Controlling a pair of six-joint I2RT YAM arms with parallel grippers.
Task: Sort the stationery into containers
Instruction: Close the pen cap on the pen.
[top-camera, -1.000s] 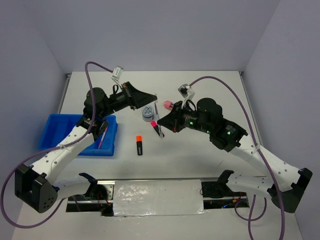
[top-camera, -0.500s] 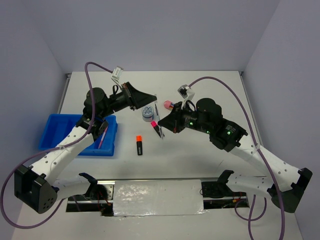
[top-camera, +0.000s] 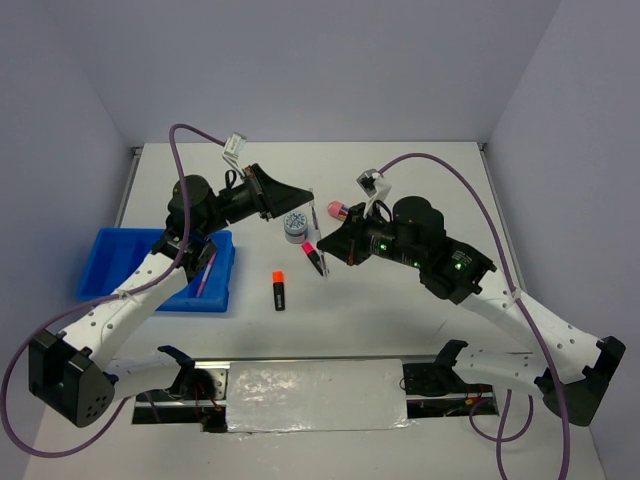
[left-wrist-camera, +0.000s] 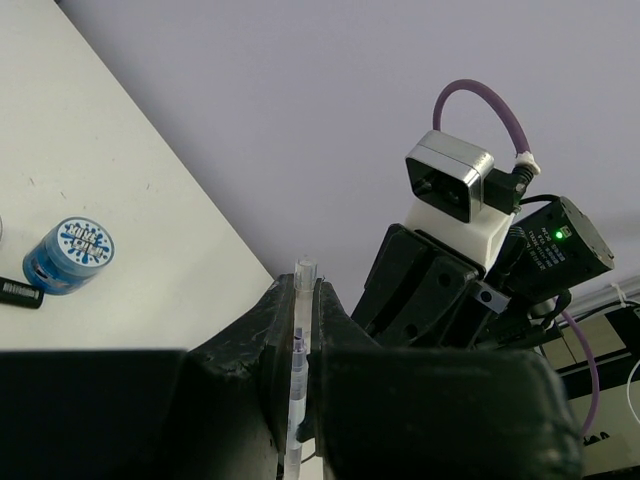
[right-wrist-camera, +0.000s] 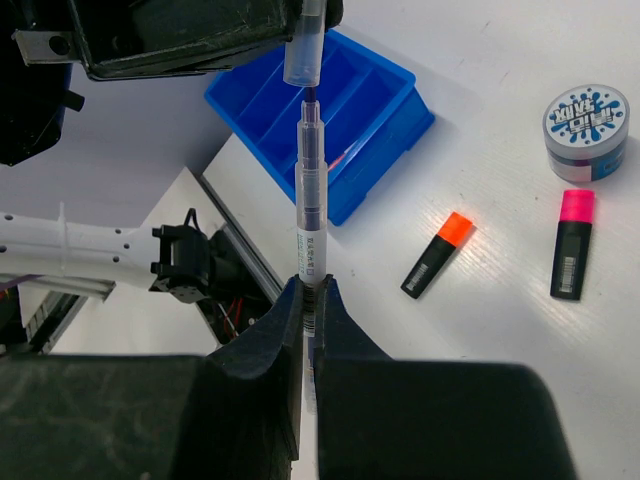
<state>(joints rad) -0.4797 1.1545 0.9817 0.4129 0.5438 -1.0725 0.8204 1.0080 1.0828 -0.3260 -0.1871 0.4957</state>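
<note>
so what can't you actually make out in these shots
- Blue tray, top view: the left arm covers much of it, so its contents are mostly hidden.
- Black item, left wrist view: cut off by the left edge, so its cap is unseen.
- Pen, right wrist view: its lower end is hidden between the right gripper fingers.

Seen from above, the left arm lies across the blue tray and covers much of it, so what most compartments hold cannot be told. The pen is only a faint sliver in that view. At the right wrist its lower end is hidden between the fingers of the right tool, and its top is in plain view just below the clear cap held by the left tool. At the left wrist, a black highlighter is cut off by the left edge, with its cap out of view.
</note>
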